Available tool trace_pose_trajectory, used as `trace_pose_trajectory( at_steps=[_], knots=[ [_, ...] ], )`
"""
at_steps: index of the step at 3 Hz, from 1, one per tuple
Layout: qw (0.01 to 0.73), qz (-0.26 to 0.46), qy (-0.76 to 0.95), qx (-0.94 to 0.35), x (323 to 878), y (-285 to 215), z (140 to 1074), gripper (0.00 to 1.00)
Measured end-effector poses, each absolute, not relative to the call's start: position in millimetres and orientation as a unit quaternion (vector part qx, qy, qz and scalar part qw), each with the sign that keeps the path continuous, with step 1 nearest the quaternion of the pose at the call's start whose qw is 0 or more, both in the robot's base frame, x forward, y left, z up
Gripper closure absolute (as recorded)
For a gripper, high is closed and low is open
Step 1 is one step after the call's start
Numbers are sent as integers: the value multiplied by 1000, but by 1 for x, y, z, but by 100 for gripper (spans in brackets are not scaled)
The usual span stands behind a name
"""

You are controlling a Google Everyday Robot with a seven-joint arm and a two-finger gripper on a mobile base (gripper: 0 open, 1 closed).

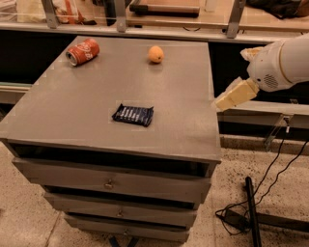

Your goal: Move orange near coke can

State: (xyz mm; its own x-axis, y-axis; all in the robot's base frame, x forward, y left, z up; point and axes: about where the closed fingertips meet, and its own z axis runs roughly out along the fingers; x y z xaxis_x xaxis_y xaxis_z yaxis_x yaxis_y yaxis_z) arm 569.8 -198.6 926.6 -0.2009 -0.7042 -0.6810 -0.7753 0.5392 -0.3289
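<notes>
The orange (155, 54) sits on the grey cabinet top (96, 87) near its far edge, right of centre. The coke can (82, 51) lies on its side at the far left of the top, well apart from the orange. My gripper (231, 98) hangs from the white arm (280, 65) at the right edge of the cabinet, low and to the right of the orange, with nothing visibly in it.
A dark blue snack wrapper (133, 115) lies in the middle of the top. The cabinet has several drawers (111, 183) below. A counter with metal posts (118, 14) runs behind. Black cables (260, 212) lie on the floor at the right.
</notes>
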Motion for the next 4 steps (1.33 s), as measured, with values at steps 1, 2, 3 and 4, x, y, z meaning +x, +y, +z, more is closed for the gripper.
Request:
trace_pose_trajectory(
  at_steps=[1,2,3,4],
  knots=[
    [469,54,776,-419,629,-191,919,0],
    [493,78,774,-389,670,-179,923,0],
    [496,80,773,-387,674,-177,924,0],
    [492,85,772,-394,675,-172,920,0]
  ],
)
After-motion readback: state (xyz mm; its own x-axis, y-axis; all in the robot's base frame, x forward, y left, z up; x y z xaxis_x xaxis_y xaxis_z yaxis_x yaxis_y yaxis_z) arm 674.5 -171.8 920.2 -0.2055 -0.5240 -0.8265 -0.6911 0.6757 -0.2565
